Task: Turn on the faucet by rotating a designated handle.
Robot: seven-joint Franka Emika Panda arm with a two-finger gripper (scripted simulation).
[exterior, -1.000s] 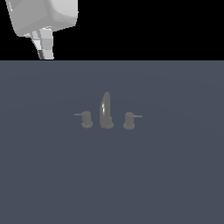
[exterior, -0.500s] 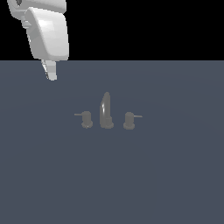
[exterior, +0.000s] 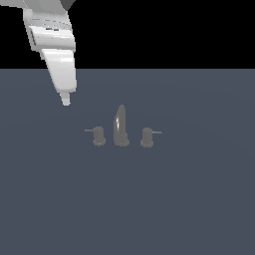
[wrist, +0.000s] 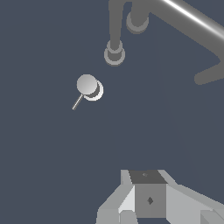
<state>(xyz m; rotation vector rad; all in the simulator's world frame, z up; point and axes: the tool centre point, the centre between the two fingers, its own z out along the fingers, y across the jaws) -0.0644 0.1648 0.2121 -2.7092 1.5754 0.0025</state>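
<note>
The faucet [exterior: 120, 127] is a small dull grey set on the dark floor: a tall tapered spout with a short knob on each side. The handle [exterior: 98, 135] is the knob on the exterior view's left, its thin rod pointing left. The twin knob [exterior: 147, 137] has its rod pointing right. My gripper [exterior: 65, 100] hangs above and to the left of the handle, apart from it, with its fingertips together as one narrow tip and holding nothing. In the wrist view the handle [wrist: 87, 85] shows from above, well ahead of the gripper [wrist: 146, 192].
The faucet stands on a flat dark grey-blue floor [exterior: 189, 199]. In the wrist view, grey tubes of the faucet [wrist: 114, 52] lie beyond the handle. Nothing else shows.
The arm has come down and moved to the exterior view's right, bringing the gripper tip closer to the left handle. The faucet has not moved.
</note>
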